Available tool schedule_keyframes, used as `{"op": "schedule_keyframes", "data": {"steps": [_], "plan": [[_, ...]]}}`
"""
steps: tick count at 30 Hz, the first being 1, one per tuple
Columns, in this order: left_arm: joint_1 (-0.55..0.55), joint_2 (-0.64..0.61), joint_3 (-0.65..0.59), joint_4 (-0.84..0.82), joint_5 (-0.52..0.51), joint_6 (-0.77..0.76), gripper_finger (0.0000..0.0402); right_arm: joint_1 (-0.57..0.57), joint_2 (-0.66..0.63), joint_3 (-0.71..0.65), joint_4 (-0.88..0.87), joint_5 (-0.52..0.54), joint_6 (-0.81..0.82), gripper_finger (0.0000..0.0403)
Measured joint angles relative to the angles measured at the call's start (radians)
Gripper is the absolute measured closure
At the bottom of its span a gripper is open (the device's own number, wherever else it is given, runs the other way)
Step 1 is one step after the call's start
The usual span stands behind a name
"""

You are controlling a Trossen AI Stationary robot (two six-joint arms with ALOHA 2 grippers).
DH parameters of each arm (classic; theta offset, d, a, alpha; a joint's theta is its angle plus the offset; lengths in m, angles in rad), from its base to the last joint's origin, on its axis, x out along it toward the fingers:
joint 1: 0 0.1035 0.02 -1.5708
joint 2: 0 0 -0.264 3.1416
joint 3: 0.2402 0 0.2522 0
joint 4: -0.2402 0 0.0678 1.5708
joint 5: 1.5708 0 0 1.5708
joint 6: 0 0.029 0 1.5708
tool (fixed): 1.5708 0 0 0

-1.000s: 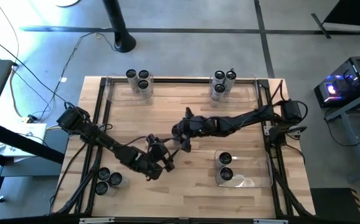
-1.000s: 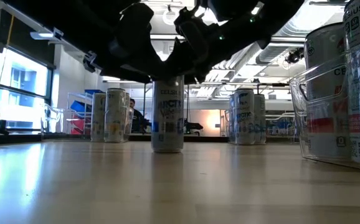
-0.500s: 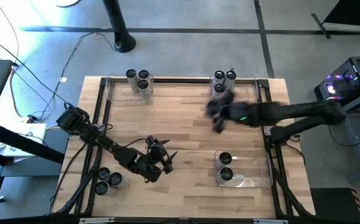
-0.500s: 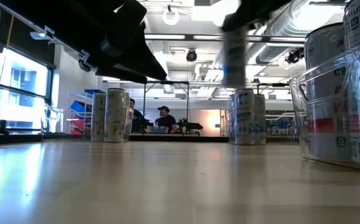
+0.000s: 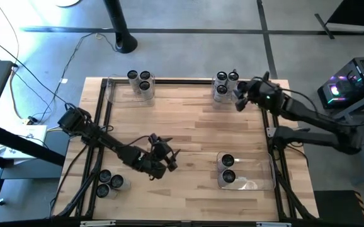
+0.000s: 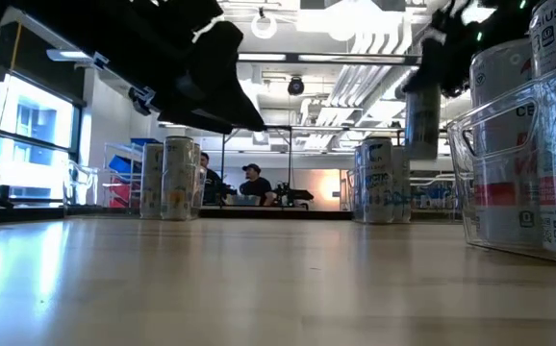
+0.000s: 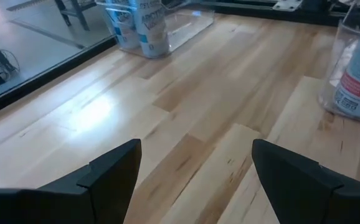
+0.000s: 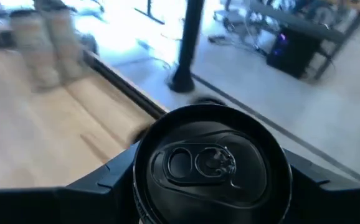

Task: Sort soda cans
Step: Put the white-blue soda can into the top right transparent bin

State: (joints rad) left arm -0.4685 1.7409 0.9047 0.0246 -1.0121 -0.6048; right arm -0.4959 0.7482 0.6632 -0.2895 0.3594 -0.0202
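Right gripper (image 5: pixel 240 99) clamped on a can (image 8: pixel 212 163), raised just beside three cans (image 5: pixel 225 84) in the far bin (image 5: pixel 256 94). Left gripper (image 5: pixel 168 160) splayed, empty, well apart. Labels unreadable.

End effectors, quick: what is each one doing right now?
Left end effector: open, holding nothing.
Right end effector: closed on a soda can, by the far right bin.

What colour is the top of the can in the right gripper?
Black, on the small cylindrical can; clearest in the right wrist view.
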Motion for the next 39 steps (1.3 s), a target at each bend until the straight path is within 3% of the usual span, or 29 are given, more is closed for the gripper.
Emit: {"op": "schedule_keyframes", "data": {"steps": [3, 6, 14, 26, 31, 39], "plan": [[0.012, 0.000, 0.000, 0.000, 0.033, 0.000, 0.0101, -0.105, 0.043, -0.051, 0.097, -0.040, -0.013, 0.0161], [0.017, 0.000, 0.000, 0.003, 0.044, 0.006, 0.0101, -0.181, 0.094, -0.071, 0.172, -0.150, -0.008, 0.0161], [0.019, 0.000, 0.000, 0.004, 0.044, 0.006, 0.0101, -0.274, 0.256, -0.074, 0.252, -0.282, -0.011, 0.0161], [0.019, 0.000, 0.000, 0.004, 0.046, 0.004, 0.0101, -0.291, 0.348, -0.069, 0.303, -0.289, 0.007, 0.0160], [0.019, 0.000, 0.000, 0.004, 0.046, 0.004, 0.0101, -0.291, 0.348, -0.069, 0.290, -0.289, 0.021, 0.0115], [0.019, 0.000, 0.000, 0.004, 0.046, 0.004, 0.0101, -0.290, 0.347, -0.068, 0.272, -0.293, 0.023, 0.0104]]}}
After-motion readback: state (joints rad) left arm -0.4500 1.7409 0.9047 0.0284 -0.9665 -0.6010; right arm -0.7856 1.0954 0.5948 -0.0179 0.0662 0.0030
